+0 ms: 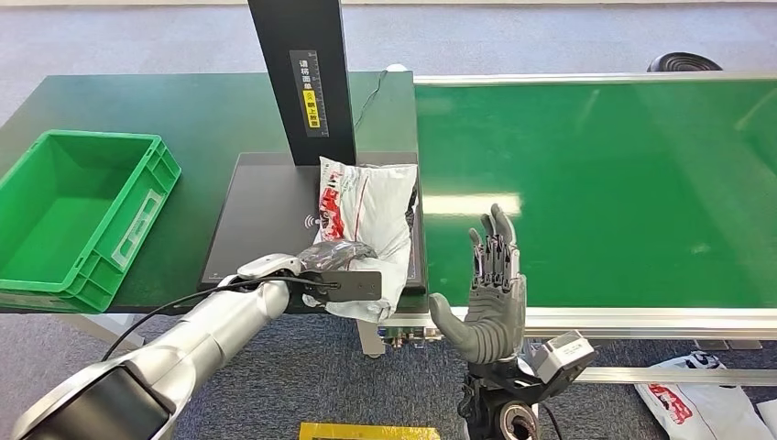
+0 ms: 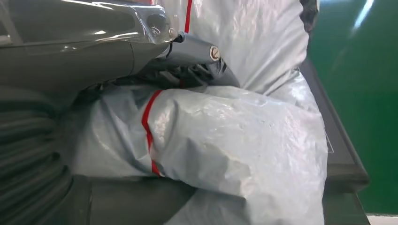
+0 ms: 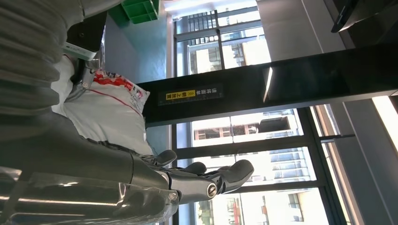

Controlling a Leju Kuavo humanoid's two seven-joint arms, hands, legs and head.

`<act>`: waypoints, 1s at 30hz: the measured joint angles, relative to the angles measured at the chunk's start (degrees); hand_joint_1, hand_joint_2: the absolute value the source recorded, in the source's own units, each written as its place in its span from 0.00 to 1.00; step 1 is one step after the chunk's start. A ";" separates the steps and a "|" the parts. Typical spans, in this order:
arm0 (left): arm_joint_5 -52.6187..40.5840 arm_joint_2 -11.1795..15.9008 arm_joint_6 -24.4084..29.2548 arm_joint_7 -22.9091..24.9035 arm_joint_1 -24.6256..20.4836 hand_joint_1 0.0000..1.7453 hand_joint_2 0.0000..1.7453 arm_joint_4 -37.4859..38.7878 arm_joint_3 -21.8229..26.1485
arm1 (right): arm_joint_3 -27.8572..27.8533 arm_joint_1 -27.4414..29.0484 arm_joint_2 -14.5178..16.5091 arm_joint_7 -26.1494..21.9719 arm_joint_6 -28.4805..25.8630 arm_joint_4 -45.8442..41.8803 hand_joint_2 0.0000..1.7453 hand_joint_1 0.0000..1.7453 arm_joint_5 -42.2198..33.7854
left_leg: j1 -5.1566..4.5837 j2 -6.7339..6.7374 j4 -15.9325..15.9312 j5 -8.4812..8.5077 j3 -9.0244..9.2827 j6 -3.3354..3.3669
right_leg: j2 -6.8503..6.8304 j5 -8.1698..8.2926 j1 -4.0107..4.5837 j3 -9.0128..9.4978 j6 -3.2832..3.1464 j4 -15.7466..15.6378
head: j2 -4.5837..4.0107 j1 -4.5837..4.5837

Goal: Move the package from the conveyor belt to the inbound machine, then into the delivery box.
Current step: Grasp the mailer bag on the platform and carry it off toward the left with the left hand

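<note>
Judging by its crumpled, sagging skin, the package (image 1: 362, 225) is taken to be a light, soft, slippery poly mailer, best gathered in a bunched fold near its edge. It lies at the centre of the head view on the inbound machine (image 1: 266, 215), its lower end overhanging. That end is clasped by the left hand (image 1: 334, 266). The right hand (image 1: 486, 293) is held up, fingers spread, lower right of centre, holding nothing.

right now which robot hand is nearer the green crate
Left. The left robot hand grips the package on the inbound machine, next to the green crate. The right robot hand is raised, fingers apart, beyond the package over the conveyor's near edge.
</note>
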 joint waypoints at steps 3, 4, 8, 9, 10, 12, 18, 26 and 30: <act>-0.27 -0.01 -0.01 0.22 -0.11 1.00 1.00 0.00 0.31 | -0.15 0.00 0.00 0.00 -0.12 0.00 1.00 0.00 0.00 | 0.00 0.00 0.00 -0.02 0.08 0.00 | 0.00 -0.01 0.00 0.07 0.00 0.00 | 0.00 0.00; -0.35 -0.01 -0.01 0.27 -0.13 1.00 1.00 0.00 0.38 | -0.18 0.00 0.00 0.00 -0.13 0.00 1.00 0.00 0.00 | 0.00 0.00 0.00 -0.02 0.09 0.00 | 0.01 -0.01 0.00 0.08 0.00 0.00 | 0.00 0.00; -0.45 -0.01 -0.02 0.32 -0.15 1.00 1.00 0.00 0.48 | -0.22 0.00 0.00 0.00 -0.14 0.00 1.00 0.00 0.00 | 0.00 0.01 0.00 -0.02 0.10 0.00 | 0.01 -0.01 0.00 0.10 0.00 0.00 | 0.00 0.00; -0.49 -0.01 -0.02 0.34 -0.15 1.00 1.00 0.00 0.51 | -0.23 0.00 0.00 0.00 -0.16 0.00 1.00 0.00 0.00 | 0.00 0.01 0.00 -0.02 0.11 0.00 | 0.01 -0.01 0.00 0.10 0.00 0.00 | 0.00 0.00; -0.52 -0.01 0.00 0.35 -0.15 1.00 1.00 0.00 0.58 | -0.25 0.01 0.00 0.00 -0.21 -0.01 1.00 0.00 0.00 | 0.00 0.01 -0.01 -0.02 0.12 0.00 | 0.01 -0.01 0.00 0.11 0.00 0.00 | 0.00 0.00; -0.57 -0.01 0.20 0.36 -0.12 1.00 1.00 0.00 0.73 | -0.27 0.02 0.00 0.00 -0.35 -0.02 1.00 0.00 0.00 | 0.00 0.01 -0.01 -0.02 0.13 0.00 | 0.01 -0.01 0.00 0.12 0.00 0.00 | 0.00 0.00; -0.55 -0.01 0.99 0.34 0.12 1.00 1.00 0.00 1.02 | -0.29 0.12 -0.01 0.00 -0.52 -0.17 1.00 0.00 0.07 | 0.00 0.01 -0.01 -0.02 0.14 0.00 | 0.01 -0.01 0.00 0.12 0.00 0.00 | 0.00 0.01; -0.55 -0.01 1.05 0.34 0.20 1.00 1.00 0.00 1.28 | -0.31 0.34 -0.02 0.00 -0.55 -0.20 1.00 0.00 0.11 | 0.00 0.00 -0.01 -0.02 0.14 0.00 | 0.01 -0.01 0.00 0.13 0.00 0.00 | -0.01 0.00; -0.55 -0.01 1.05 0.34 0.21 1.00 1.00 0.00 1.30 | -0.31 0.37 -0.02 0.00 -0.55 -0.20 1.00 0.00 0.11 | 0.00 0.00 -0.01 -0.02 0.14 0.00 | 0.01 -0.01 0.00 0.13 0.00 0.00 | 0.00 0.00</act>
